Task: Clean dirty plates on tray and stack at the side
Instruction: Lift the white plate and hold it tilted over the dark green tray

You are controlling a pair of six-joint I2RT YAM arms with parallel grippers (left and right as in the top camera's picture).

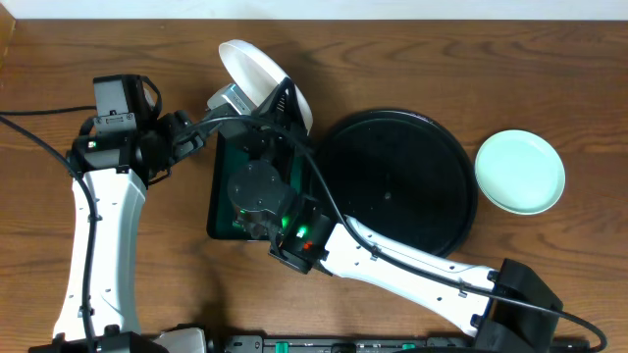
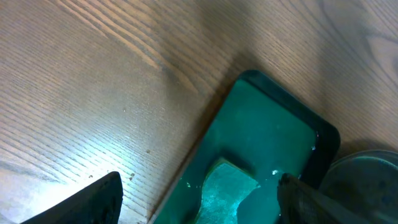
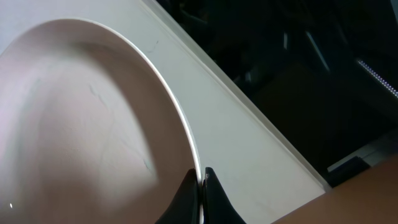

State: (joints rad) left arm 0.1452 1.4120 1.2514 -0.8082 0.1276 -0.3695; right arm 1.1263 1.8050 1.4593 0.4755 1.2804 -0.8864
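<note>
Right pincer [image 3: 200, 190] is pinching the rim, the sensible hold on a seemingly stiff, slick, breakable plate [image 3: 93, 124], holding it tilted in the air just beside the tray [image 1: 392, 186], while the left pincer [image 2: 196, 196] is hanging wide open.

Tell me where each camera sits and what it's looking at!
Overhead: above the table, looking straight down at both arms, the black tray, a tilted white plate.
Left wrist: on the left arm, looking down at the green tray and sponge; the open left claw shows.
Right wrist: on the right arm, facing the plate; the right claw pinches its rim.
Shared: overhead and right wrist show that plate.
</note>
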